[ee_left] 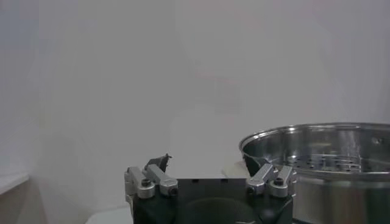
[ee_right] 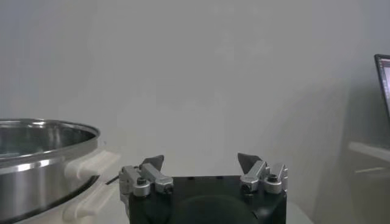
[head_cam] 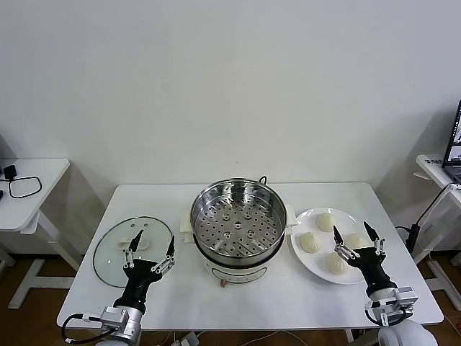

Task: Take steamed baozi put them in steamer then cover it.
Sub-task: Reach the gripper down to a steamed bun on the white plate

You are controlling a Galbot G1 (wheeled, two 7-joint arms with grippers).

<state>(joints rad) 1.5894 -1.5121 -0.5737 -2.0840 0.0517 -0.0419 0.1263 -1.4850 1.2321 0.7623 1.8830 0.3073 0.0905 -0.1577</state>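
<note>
The steamer point(head_cam: 238, 225) is sitting at the middle of the white counter point(head_cam: 288, 295), uncovered, its perforated tray floor showing bare. To its right, a white plate point(head_cam: 306, 259) is carrying the 4 steamed baozi point(head_cam: 311, 242), all resting on the plate and none in the steamer. To the steamer's left, the clear glass lid point(head_cam: 115, 252) is lying flat on the counter.

The left gripper point(head_cam: 150, 245) is hovering near the front of the counter, over the lid's right part, its fingers spread apart and holding nothing. The right gripper point(head_cam: 355, 237) is hovering over the near right part of the plate, just beside the baozi, its fingers also spread wide and gripping nothing.

In the left wrist view, the steamer's shiny rim point(ee_left: 317, 137) is showing beyond the left gripper's spread fingers point(ee_left: 159, 162). In the right wrist view, the steamer's wall point(ee_right: 42, 164) is showing off to 1 side.
</note>
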